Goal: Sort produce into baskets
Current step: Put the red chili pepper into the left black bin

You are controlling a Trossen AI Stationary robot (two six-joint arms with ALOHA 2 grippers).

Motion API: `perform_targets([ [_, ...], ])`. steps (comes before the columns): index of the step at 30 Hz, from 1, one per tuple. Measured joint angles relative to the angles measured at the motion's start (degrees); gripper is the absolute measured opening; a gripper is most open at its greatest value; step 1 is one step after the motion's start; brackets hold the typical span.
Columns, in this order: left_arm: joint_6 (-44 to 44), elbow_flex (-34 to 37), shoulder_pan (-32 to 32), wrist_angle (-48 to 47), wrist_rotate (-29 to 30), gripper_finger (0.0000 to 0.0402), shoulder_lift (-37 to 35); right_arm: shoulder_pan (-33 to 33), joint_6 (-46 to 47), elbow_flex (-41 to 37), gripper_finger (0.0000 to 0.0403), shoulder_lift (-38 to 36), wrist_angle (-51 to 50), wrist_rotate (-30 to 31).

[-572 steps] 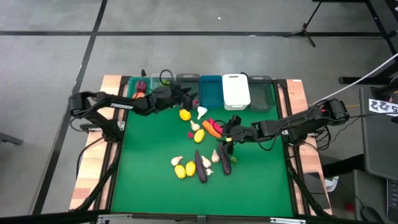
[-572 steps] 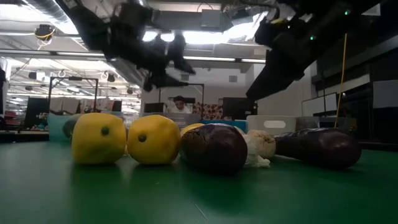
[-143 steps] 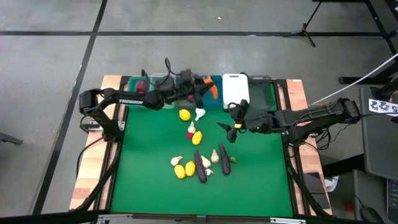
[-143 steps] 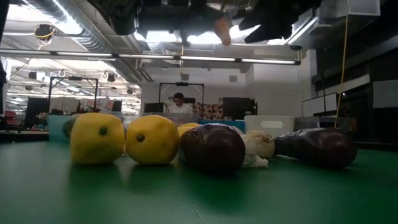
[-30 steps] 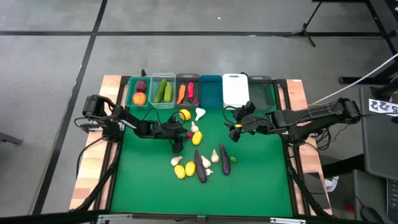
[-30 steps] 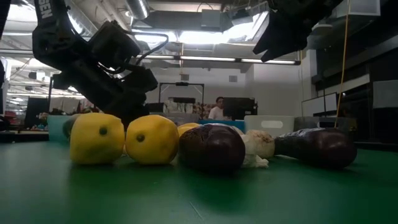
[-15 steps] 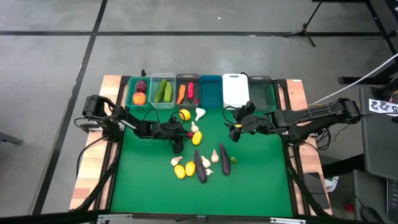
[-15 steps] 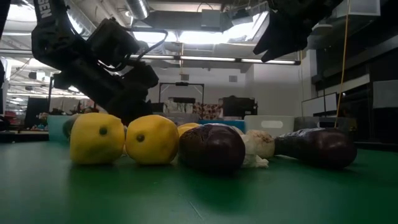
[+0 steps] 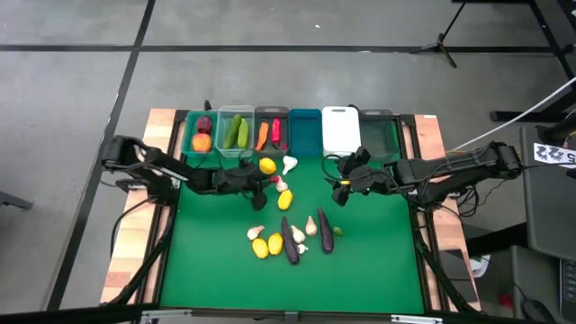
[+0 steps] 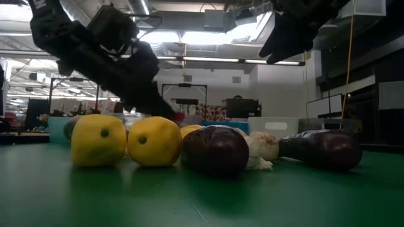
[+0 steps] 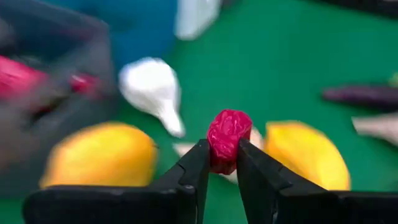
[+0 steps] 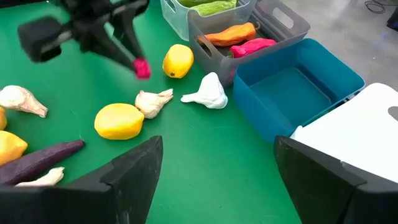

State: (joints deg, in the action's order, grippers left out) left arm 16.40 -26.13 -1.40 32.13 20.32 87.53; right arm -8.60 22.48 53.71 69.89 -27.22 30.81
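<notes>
Near the desk's back edge, the left gripper (image 11: pixel 222 163) pinched a small red pepper (image 11: pixel 227 137); the right gripper (image 9: pixel 338 187) hung wide open.

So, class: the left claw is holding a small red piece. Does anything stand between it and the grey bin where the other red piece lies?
Nothing visible blocks it. The left claw holds the red piece above the green mat. A lemon and a garlic lie near the grey bin, but low on the mat, so a lifted piece should pass over them.
</notes>
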Motion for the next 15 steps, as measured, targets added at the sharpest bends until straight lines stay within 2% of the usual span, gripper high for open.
perform_targets([
  [4,0.00,0.00,-2.69,-0.97,2.56,0.0070,-4.94,0.00,-0.02,0.00,0.0305,0.02,-0.01,0.00],
  [9,-0.10,-0.04,-7.34,0.83,8.60,0.0070,-8.57,0.00,-0.02,0.00,0.0305,0.02,0.01,0.00],
  [15,-0.35,-1.78,-13.92,1.11,8.76,0.0070,-8.24,0.00,-0.02,0.00,0.0305,0.02,-0.01,0.00],
])
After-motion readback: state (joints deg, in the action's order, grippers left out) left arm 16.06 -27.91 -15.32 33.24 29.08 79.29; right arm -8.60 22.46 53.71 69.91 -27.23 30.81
